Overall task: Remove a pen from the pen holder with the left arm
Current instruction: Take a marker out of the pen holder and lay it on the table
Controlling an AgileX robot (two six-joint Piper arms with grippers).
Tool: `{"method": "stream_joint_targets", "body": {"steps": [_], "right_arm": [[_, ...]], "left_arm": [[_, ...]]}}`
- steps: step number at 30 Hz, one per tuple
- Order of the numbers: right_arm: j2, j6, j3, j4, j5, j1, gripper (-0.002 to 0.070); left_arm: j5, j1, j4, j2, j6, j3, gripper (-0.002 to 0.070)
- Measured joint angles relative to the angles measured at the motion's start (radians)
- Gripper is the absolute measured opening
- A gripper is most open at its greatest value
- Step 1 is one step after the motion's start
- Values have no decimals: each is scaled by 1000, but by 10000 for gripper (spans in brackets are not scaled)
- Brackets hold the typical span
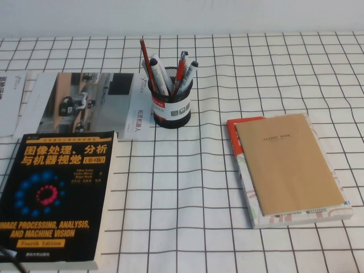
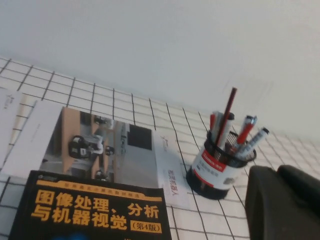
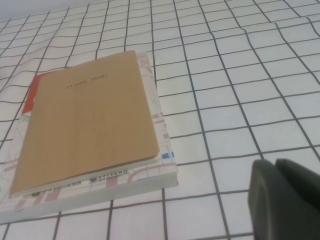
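near-upright pens (image 1: pixel 158 74) in the round black mesh pen holder (image 1: pixel 172 111) stand ahead of the closed left gripper (image 2: pixel 276 176); the closed right gripper (image 3: pixel 275 172) hangs beside the tan notebook (image 3: pixel 90 120).

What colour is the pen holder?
Black mesh pen holder with a white-and-red label band; best in high view.

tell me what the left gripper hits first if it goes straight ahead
Probably the pen holder, just ahead of the shut left gripper, though depth is unclear. The right gripper hangs near the notebook.

Pen holder (image 1: pixel 172 108) unobstructed above — brochure (image 1: pixel 135 116) just beside.
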Motion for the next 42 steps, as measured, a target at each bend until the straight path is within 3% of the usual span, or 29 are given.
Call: {"method": "stream_joint_targets", "body": {"steps": [5,9,11,17,21,25,28,32,42], "right_arm": [[0,0,0,0,0,0,-16],[0,0,0,0,0,0,-16],[0,0,0,0,0,0,-16],[0,0,0,0,0,0,-17],[0,0,0,0,0,0,-17],[0,0,0,0,0,0,-17],[0,0,0,0,0,0,-17],[0,0,0,0,0,0,-17],[0,0,0,0,0,0,-16]], "left_arm": [[150,0,-4,266,170,-232,-1],[108,-21,35,386,184,-289,-1],[36,-64,123,429,108,-290,-1],[-333,-221,551,579,-222,-287,18],[-608,-249,739,711,-372,-287,120],[-860,-253,817,906,-555,-295,346],[-918,-255,838,1069,-645,-348,474],[-917,-255,899,1247,-673,-458,517],[-922,-255,986,1552,-722,-774,526]]}}
